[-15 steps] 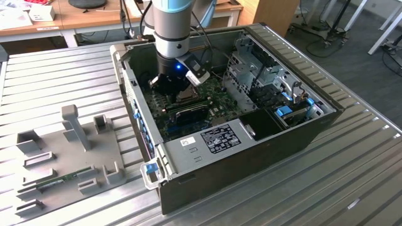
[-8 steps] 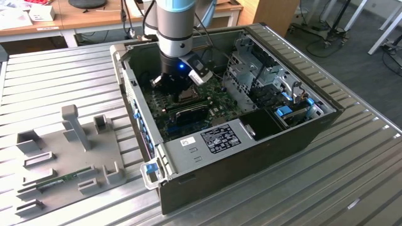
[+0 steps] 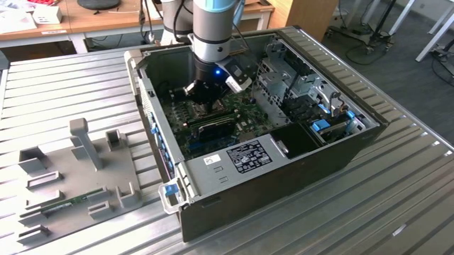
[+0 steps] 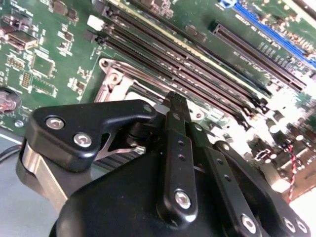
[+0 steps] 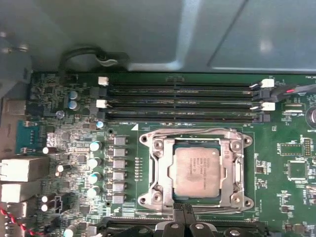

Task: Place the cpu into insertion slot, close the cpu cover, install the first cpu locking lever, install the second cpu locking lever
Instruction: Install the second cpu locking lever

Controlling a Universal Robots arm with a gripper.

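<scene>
Here the arm reached down into an open computer case (image 3: 333,159) that lay on a ribbed metal table (image 3: 397,212). In the exterior view the gripper (image 3: 201,106) hung low over the green motherboard (image 3: 241,114), right above the socket.

In the first wrist view the cpu (image 5: 196,172) lay flat in the insertion slot (image 5: 196,170), silver top up. The cpu cover (image 5: 159,170) was folded down around it, so the chip showed through the big square window. A thin wire lever (image 5: 190,131) ran along the side of the socket near the long black memory slots (image 5: 180,102).

The black fingers (image 5: 183,216) sat pressed close together, with hardly any gap. They held nothing. Their tips were just at the edge of the socket frame, on a side right next to memory slots.

In the exterior view a grey holder tray (image 3: 78,175) sat on the table, at the exterior view's left.
</scene>
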